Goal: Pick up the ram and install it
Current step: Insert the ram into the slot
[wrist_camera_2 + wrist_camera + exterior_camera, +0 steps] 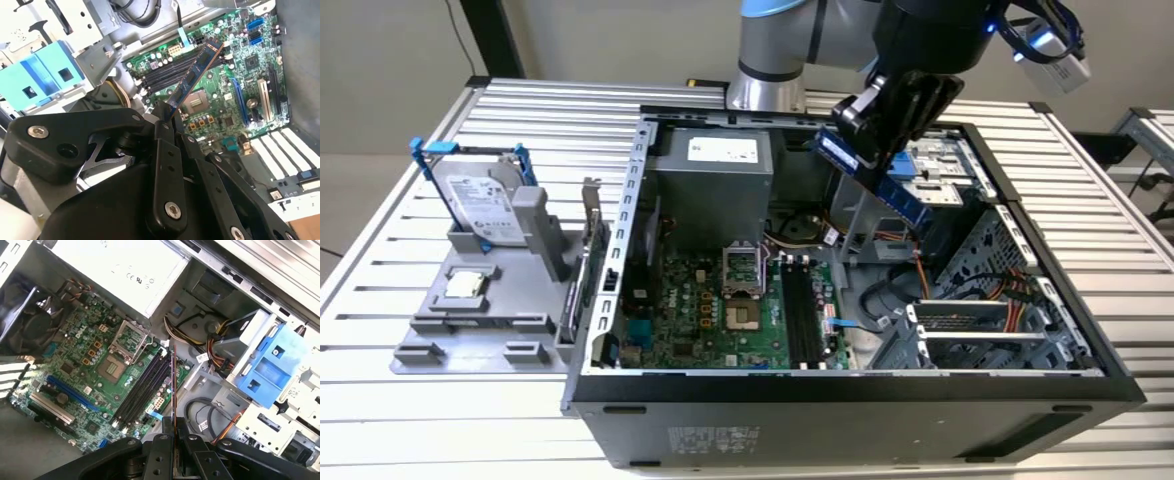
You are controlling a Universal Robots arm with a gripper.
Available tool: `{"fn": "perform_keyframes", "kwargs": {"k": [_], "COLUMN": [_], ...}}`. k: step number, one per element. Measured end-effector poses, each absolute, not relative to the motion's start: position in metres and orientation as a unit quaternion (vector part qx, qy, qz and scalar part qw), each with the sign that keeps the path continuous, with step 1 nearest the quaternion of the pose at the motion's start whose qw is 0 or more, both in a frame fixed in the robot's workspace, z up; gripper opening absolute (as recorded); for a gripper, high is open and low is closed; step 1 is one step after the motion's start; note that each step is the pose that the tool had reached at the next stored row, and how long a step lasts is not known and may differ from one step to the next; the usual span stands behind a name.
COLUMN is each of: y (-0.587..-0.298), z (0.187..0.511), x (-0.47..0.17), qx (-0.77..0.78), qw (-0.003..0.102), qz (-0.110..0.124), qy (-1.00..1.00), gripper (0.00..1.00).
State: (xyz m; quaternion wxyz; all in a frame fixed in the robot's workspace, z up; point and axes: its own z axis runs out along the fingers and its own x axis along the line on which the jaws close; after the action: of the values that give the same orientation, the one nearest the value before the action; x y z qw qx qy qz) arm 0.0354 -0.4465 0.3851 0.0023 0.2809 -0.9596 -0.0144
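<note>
The gripper (865,135) is hanging over the open computer case (854,385), and its black fingers (167,150) are pressing together near the middle of the ram (894,190), pinching the stick flat between them. The ram is being held in the air above the inside of the case, touching nothing but the gripper.

In the exterior view its long axis is slanting. One end is sitting higher, toward the exterior view's left, and the other end is pointing down and toward the exterior view's right.

In the second wrist view the ram (195,72) is reaching away from the gripper (162,117) toward the green motherboard (225,85), showing its dark face and a row of chips.

In the first wrist view the ram (173,390) is showing edge-on as a thin line rising out of the gripper (174,437). Its far end is lying near one end of the black slots (142,390), at an angle to them. All the slots are standing unfilled.

A white label (723,150) with dark print is sitting on the grey power supply (714,180). The print cannot be made out. The hard drive (480,200), standing in its blue frame on the bench (400,410), is also carrying a printed label.
</note>
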Motion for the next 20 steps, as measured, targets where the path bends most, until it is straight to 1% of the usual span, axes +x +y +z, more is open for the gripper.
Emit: {"fn": "perform_keyframes", "kwargs": {"k": [20], "y": [-0.4465], "z": [0.385], "x": [0.0354], "qx": [0.21], "qw": [0.001], "qz": [-0.015], "qy": [-0.978], "gripper": [0.0]}}
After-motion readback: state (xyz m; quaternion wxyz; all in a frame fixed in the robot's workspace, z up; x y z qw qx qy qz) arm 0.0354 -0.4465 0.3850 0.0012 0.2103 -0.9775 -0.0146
